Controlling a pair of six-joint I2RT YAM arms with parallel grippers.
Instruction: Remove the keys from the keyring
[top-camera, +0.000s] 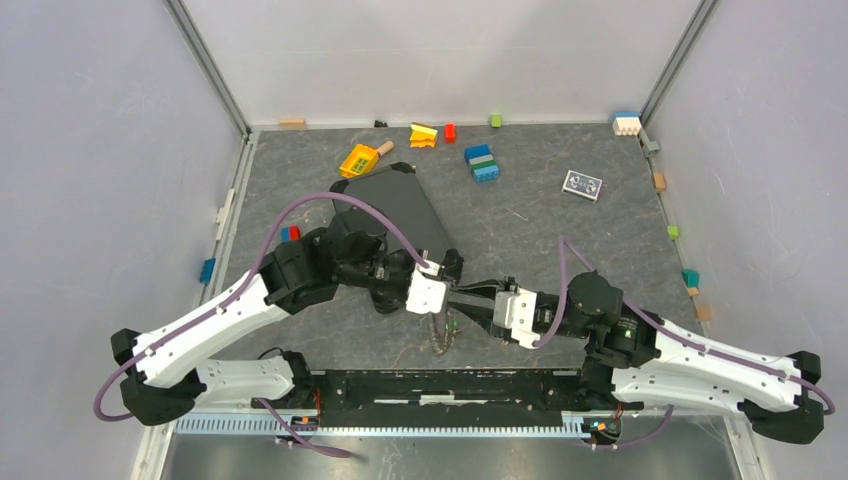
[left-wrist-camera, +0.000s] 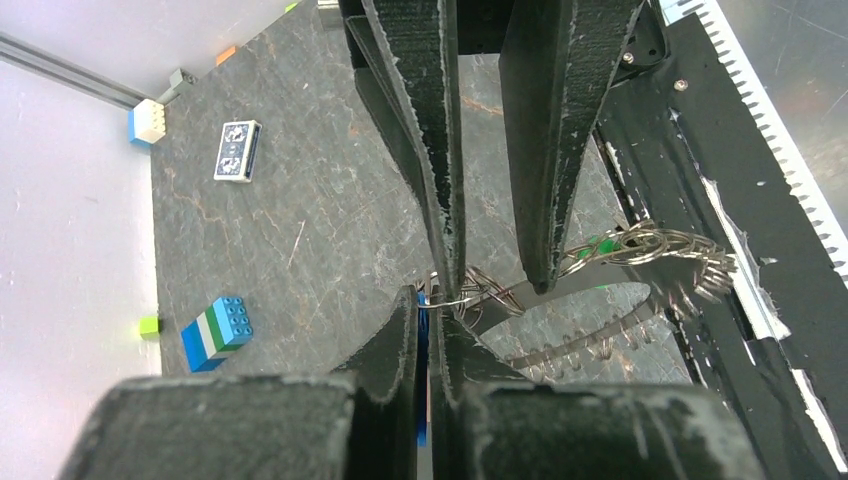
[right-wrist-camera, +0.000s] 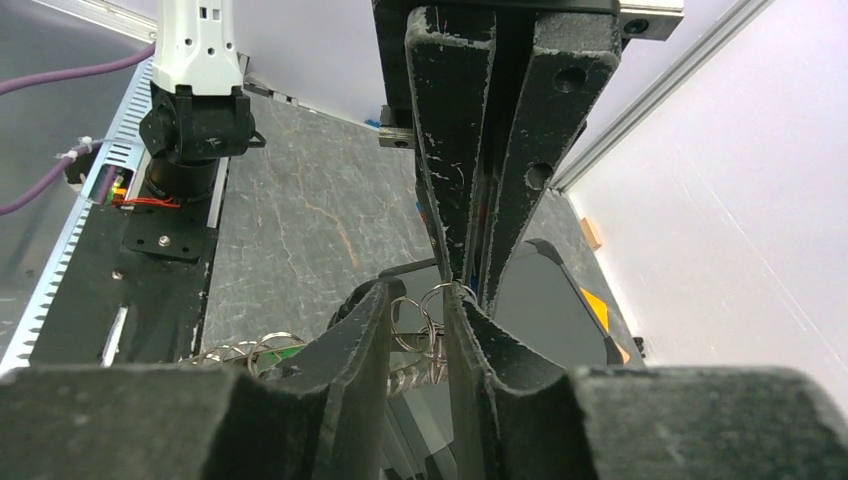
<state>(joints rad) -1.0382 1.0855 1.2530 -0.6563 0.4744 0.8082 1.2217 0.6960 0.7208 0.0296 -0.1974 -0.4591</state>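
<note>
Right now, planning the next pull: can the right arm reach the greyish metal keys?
Probably yes: the right gripper straddles the thin wire keyring the left gripper pinches; the keys hang unobstructed beside.

A black board (top-camera: 405, 200) lies near a yellow toy (top-camera: 358, 160), stacked blue bricks (top-camera: 482, 165) and a patterned card (top-camera: 582, 184).

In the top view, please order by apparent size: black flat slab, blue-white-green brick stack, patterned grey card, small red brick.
1. black flat slab
2. blue-white-green brick stack and patterned grey card, about alike
3. small red brick
</note>
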